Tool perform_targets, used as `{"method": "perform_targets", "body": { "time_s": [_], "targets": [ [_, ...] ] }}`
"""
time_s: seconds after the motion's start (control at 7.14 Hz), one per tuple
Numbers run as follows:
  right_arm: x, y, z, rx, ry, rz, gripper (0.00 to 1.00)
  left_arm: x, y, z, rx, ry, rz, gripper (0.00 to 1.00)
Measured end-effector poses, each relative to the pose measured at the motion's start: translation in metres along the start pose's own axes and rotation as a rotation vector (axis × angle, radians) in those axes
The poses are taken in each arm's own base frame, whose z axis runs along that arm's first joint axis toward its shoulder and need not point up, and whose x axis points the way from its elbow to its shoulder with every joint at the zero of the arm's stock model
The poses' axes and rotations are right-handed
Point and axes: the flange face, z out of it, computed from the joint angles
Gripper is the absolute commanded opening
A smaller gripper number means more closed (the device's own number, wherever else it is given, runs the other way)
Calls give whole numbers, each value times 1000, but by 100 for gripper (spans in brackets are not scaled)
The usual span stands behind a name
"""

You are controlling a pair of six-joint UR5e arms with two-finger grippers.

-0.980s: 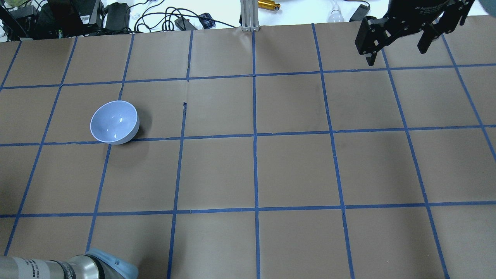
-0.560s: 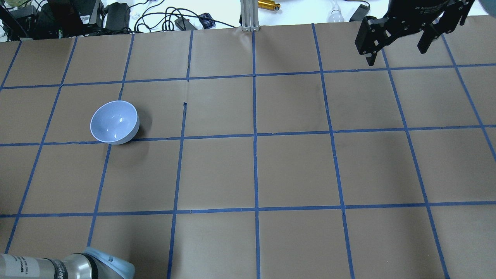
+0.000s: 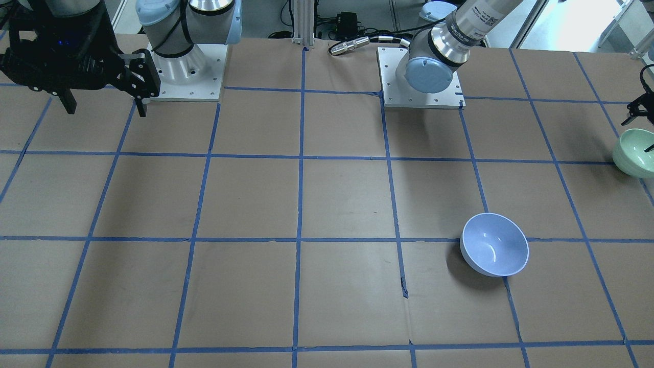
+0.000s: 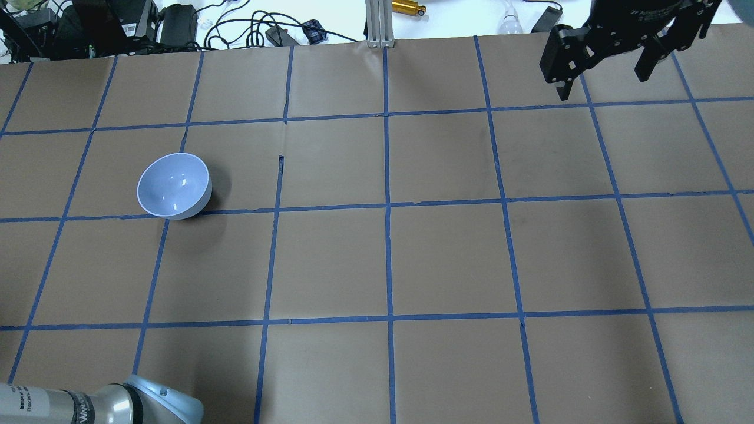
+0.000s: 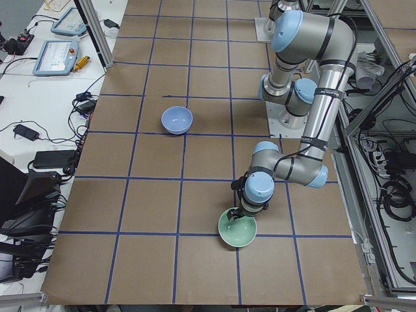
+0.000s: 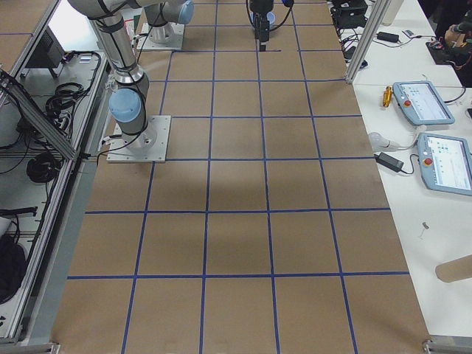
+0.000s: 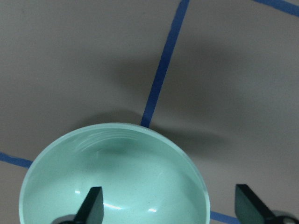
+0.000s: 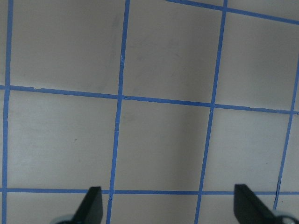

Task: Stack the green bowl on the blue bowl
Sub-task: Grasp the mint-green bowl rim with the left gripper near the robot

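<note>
The green bowl (image 7: 114,177) sits upright on the brown table near its left end; it also shows in the exterior left view (image 5: 238,231) and at the right edge of the front view (image 3: 636,153). My left gripper (image 7: 170,207) is open just above it, one finger (image 7: 93,205) over the inside and the other (image 7: 247,207) outside the rim. The blue bowl (image 4: 174,185) stands upright and empty about two grid squares away (image 3: 494,245) (image 5: 177,120). My right gripper (image 4: 604,82) is open and empty, high over the far right of the table (image 8: 169,207).
The table (image 4: 447,259) is brown paper with a blue tape grid. Two arm base plates (image 3: 421,76) sit at the robot's side. An aluminium post (image 4: 380,23) and cables (image 4: 247,26) lie beyond the far edge. Teach pendants (image 6: 442,158) lie on a side table.
The left arm's elbow at the bottom of the overhead view has slid slightly up and left. The blue bowl and the right gripper have not moved.
</note>
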Motion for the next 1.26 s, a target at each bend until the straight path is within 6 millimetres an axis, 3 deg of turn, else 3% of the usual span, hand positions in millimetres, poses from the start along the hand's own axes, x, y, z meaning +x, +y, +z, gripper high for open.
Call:
{"method": "perform_targets", "body": {
  "time_s": [0.42, 0.56, 0.7, 0.84, 0.98, 1.26],
  "targets": [
    [0, 0, 0, 0, 0, 0, 100, -3, 8, 21, -3, 9, 11, 100],
    [0, 0, 0, 0, 0, 0, 100, -3, 10, 28, -6, 17, 12, 95],
    [0, 0, 0, 0, 0, 0, 100, -3, 11, 33, -5, 25, 12, 62],
    [0, 0, 0, 0, 0, 0, 100, -3, 12, 37, -4, 30, 12, 19],
    [0, 0, 0, 0, 0, 1, 100, -3, 13, 38, -4, 31, 13, 0],
    [0, 0, 0, 0, 0, 1, 100, -3, 13, 38, -6, 34, 22, 0]
  ]
}}
